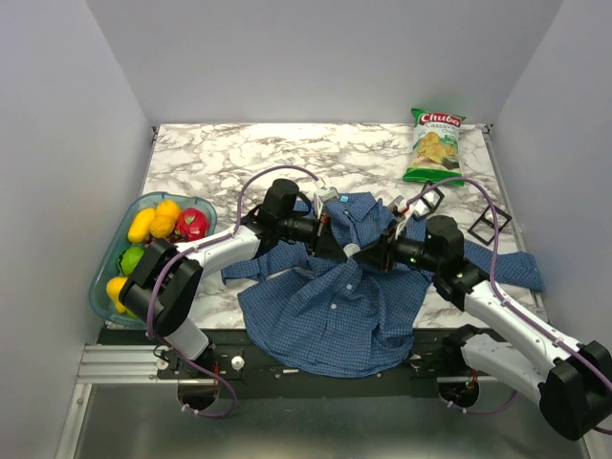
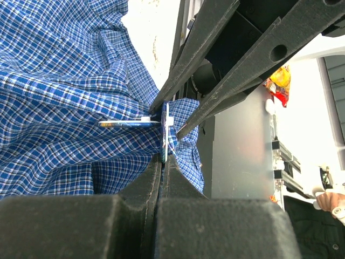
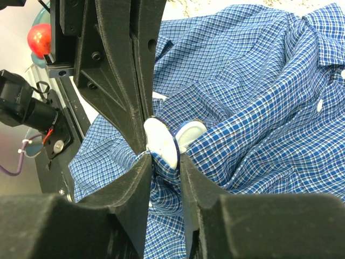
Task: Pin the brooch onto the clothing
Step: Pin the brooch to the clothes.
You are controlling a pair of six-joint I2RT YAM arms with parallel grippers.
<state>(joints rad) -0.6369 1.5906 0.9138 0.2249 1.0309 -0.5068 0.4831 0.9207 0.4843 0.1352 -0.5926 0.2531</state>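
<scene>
The clothing (image 1: 325, 316), a blue checked shirt, lies crumpled across the near half of the marble table; it also shows in the left wrist view (image 2: 64, 81) and the right wrist view (image 3: 259, 81). The brooch (image 1: 351, 251) is a white, blue-rimmed disc (image 3: 161, 141) standing on a raised fold; a second white disc (image 3: 190, 133) sits just behind it. My left gripper (image 1: 337, 241) is shut on the brooch's edge (image 2: 165, 121), its tips (image 2: 163, 159) pressed together. My right gripper (image 3: 164, 159) pinches the fold from the opposite side, with the brooch's lower edge between its fingers.
A teal bowl (image 1: 98, 285) of fruit stands at the left table edge. A green chips bag (image 1: 435, 145) lies at the back right, with two black frames (image 1: 488, 222) near it. Grey walls close in three sides. One sleeve (image 1: 512, 268) trails right.
</scene>
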